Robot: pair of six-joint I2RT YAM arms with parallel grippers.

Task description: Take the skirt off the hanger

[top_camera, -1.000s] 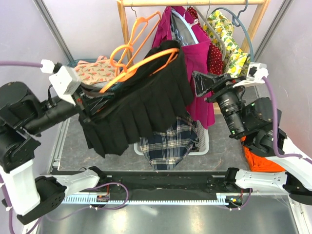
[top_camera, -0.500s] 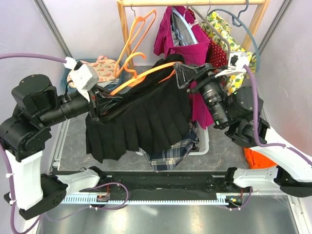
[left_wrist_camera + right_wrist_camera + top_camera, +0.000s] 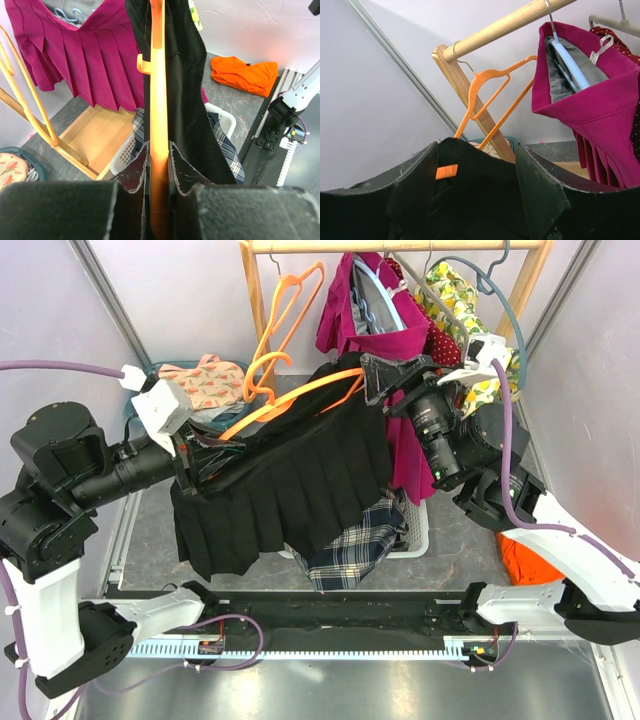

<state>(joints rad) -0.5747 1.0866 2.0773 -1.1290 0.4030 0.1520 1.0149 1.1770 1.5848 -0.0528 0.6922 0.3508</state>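
A black pleated skirt (image 3: 290,480) hangs on an orange hanger (image 3: 290,395) that is held slanting in mid-air. My left gripper (image 3: 205,455) is shut on the hanger's lower end. In the left wrist view, its fingers (image 3: 135,170) pinch the orange bar (image 3: 158,100), with skirt cloth (image 3: 190,100) on both sides. My right gripper (image 3: 375,375) is open at the skirt's upper end. In the right wrist view, the black waistband (image 3: 480,200) and the hanger's orange tip (image 3: 446,171) lie between its spread fingers (image 3: 415,175).
A wooden rail (image 3: 400,245) at the back carries an empty orange hanger (image 3: 285,310), a magenta skirt (image 3: 400,340) and a yellow floral garment (image 3: 470,320). Below stand a white basket (image 3: 420,530) with plaid cloth, a teal bin (image 3: 160,368) and an orange cloth (image 3: 530,565).
My right arm has swung left and up until its open jaws straddle the skirt's upper end. The left arm shifted slightly with the hanger still held.
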